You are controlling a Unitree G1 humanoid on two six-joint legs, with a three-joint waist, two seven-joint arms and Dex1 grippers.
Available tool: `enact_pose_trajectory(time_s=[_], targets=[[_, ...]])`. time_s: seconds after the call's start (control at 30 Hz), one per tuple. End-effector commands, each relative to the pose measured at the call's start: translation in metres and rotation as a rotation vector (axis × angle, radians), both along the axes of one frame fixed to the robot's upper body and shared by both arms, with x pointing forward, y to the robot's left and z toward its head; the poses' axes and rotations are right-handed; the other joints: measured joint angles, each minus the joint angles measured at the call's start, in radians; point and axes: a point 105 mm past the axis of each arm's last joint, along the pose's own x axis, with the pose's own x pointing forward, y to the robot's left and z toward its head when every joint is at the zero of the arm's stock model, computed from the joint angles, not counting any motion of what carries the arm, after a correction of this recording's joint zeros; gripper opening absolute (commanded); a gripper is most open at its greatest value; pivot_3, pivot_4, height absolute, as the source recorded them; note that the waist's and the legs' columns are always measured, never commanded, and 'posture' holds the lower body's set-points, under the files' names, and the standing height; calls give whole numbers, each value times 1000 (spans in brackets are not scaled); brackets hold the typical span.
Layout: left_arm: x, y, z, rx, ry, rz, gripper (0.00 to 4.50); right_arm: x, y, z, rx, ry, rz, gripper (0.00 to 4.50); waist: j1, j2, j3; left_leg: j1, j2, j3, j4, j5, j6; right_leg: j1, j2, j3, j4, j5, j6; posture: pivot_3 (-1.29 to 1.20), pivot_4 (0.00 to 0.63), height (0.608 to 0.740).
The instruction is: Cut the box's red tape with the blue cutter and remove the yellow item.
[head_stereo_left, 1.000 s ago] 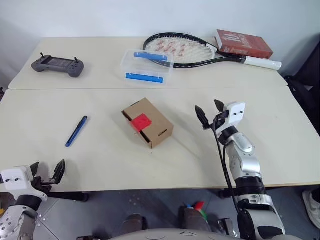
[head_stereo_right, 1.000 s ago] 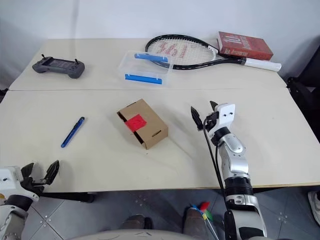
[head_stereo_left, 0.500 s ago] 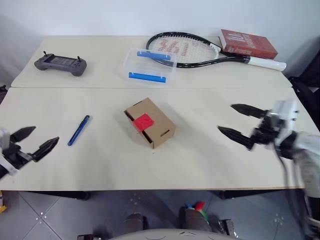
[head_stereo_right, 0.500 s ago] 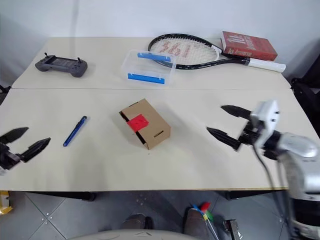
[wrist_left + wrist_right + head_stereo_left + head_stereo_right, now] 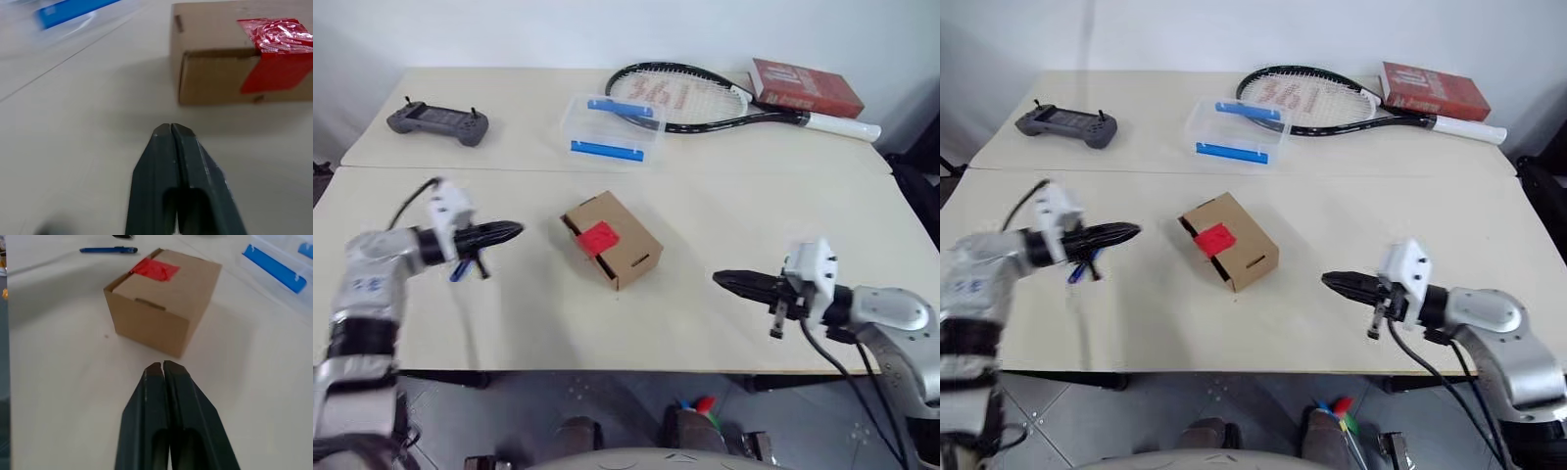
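A brown cardboard box [image 5: 612,239] sits near the middle of the near table [image 5: 724,211], closed, with a square of red tape [image 5: 600,238] folded over its top edge and onto the side facing the left gripper. Both arms reach in over the near edge and point at the box from opposite sides, neither touching it. The left gripper [image 5: 514,231] hovers just left of the box, its two black fingers pressed together and holding nothing; the right gripper [image 5: 720,279] hangs to the right of the box and a little nearer, its fingers likewise pressed together and empty. The blue cutter [image 5: 108,250] lies flat on the table on the box's left side, apart from it, and in the head views it is mostly hidden behind the left gripper, a short blue length showing just below the fingers. On the far table, a clear plastic container [image 5: 612,128] with blue clips stands beyond the box. To its right lies a tennis racket [image 5: 690,97], its white handle pointing right, with a red book [image 5: 805,87] at the far right corner just beyond that handle. A grey handheld controller [image 5: 438,121] rests at the far left, well apart from everything else. A seam runs left to right between the two tables.
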Motion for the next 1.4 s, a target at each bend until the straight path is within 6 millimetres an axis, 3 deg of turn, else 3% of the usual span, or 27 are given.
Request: enact_pose_trajectory(time_s=[0.03, 0.17, 0.3, 0.47, 0.73, 0.87, 0.93, 1.03, 1.13, 1.2, 1.27, 1.4], targets=[[29, -15, 2, 85, -42, 47, 49, 11, 19, -11, -27, 18, -43, 0, 3, 0, 0, -1, 0, 0, 0, 0, 0, 0, 0, 0, 0, 0, 0, 0, 150, 740], [42, -40, -4, 130, -26, -9, 49, 22, 42, -25, -35, 72, -44, 0, -5, -1, 0, -1, 0, 0, 1, 0, 0, 0, 0, -1, 0, 0, 0, 0, 150, 740], [34, -53, -7, 122, 31, -127, 49, 27, 64, -29, -22, 108, -37, 0, -21, -1, 0, -2, 0, 0, 0, 0, 1, -1, 0, -3, 0, 0, 0, 0, 150, 740], [14, -54, -7, 91, 104, -258, 49, 50, 68, -28, 23, 109, -135, 0, -26, -1, 0, -3, 1, -1, 1, 0, 1, -1, 0, -4, 0, 0, 0, 0, 150, 740], [-63, -75, -38, 106, 285, -430, 49, 101, 25, -14, -51, 7, -313, 0, -32, 0, 0, -5, 2, -6, 7, -1, 0, -1, -1, -5, 4, 0, 0, 0, 150, 740], [-81, -82, -34, 53, 300, -427, 49, 110, -5, -2, -125, -53, -337, 0, -20, 1, 1, -9, 2, -8, 11, -1, 0, -2, -1, -6, 5, 0, 0, 0, 150, 740], [-78, -74, -18, 8, 318, -400, 49, 104, -17, 2, -143, -36, -322, 0, -19, 1, 1, -10, 2, -9, 11, -1, 0, -2, -1, -6, 5, 0, 0, 0, 150, 740], [-64, -51, 27, -81, 324, -365, 49, 44, -22, -23, -262, 245, -78, 0, -7, 3, 2, -13, 2, -12, 12, -1, 0, -2, -1, -9, 5, 0, 0, 0, 150, 740], [-25, -46, 64, -158, 165, -262, 49, 9, -6, -33, -240, 378, 15, 0, 5, 3, 2, -13, 1, -12, 12, -1, 0, -2, 0, -10, 4, 0, 0, 0, 150, 740], [-1, -47, 55, -90, 140, -190, 49, -2, 10, -39, -222, 396, 41, 0, 5, 3, 2, -12, 1, -12, 14, -1, 0, -1, -1, -10, 4, 0, 0, 0, 150, 740], [12, -51, 34, 15, 135, -168, 49, 1, 23, -40, -181, 385, 14, 0, 2, 4, 1, -9, 0, -10, 14, -1, 0, 1, -1, -9, 5, 1, 0, 0, 150, 740], [17, -72, -7, 82, 230, -230, 49, 18, 41, -40, -112, 342, -78, 0, 0, 3, 2, -10, 1, -8, 14, -1, 0, -1, -1, -8, 6, 1, -1, 0, 150, 740]])
